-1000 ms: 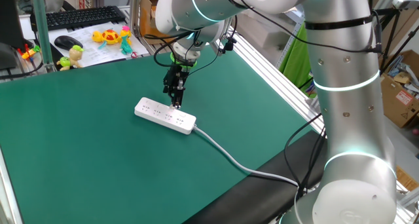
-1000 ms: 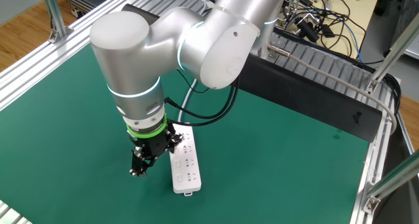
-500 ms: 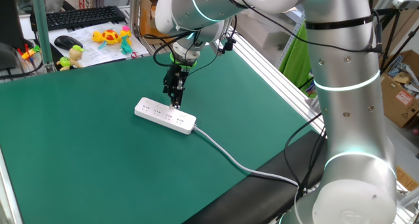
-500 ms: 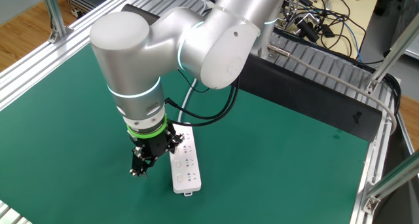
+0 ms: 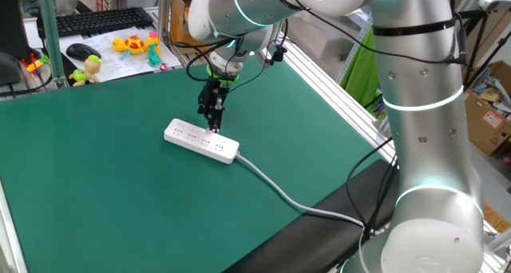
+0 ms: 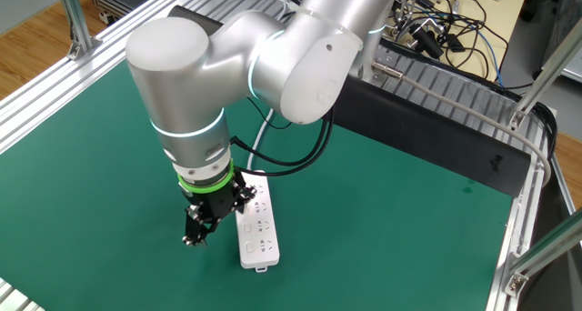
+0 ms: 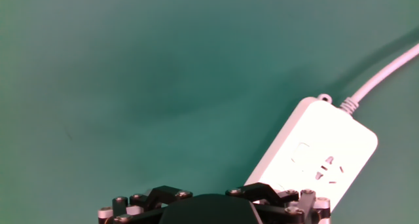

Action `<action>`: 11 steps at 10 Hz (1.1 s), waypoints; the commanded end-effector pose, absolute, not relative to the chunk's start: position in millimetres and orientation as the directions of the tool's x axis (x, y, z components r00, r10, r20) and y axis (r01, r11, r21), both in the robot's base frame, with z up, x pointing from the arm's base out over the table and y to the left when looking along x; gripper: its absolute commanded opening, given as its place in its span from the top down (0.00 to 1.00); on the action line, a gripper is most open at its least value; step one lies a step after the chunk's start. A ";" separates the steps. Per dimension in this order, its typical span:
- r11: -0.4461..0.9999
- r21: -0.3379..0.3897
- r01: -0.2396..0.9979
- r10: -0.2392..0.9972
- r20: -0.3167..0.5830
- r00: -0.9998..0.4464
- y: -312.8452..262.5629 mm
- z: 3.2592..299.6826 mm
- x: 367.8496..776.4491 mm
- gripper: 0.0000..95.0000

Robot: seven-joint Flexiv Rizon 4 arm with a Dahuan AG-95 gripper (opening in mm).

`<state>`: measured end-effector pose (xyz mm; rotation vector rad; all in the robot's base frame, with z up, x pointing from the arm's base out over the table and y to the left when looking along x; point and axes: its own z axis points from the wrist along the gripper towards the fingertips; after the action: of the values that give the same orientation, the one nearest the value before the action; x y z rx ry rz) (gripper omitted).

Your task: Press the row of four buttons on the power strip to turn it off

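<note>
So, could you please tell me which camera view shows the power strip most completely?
One fixed view shows the power strip whole, from its free end to its cable. In the other fixed view the arm covers its far end. The hand view catches only the cable end, cut off at the frame's bottom.

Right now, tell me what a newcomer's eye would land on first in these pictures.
The big silver robot arm with glowing rings dominates, bending down over the green table. Below it, the white power strip lies flat near the table's middle, its cable trailing off the table's edge. The black gripper hangs right by the strip; bright toys sit on a desk behind.
</note>
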<state>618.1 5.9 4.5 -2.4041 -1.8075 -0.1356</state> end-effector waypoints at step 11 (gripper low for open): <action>-0.258 -0.058 0.964 0.956 0.131 0.263 13.0 -4.0 602.4 0.00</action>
<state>603.7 12.6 3.1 -2.3919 -1.8297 -0.1053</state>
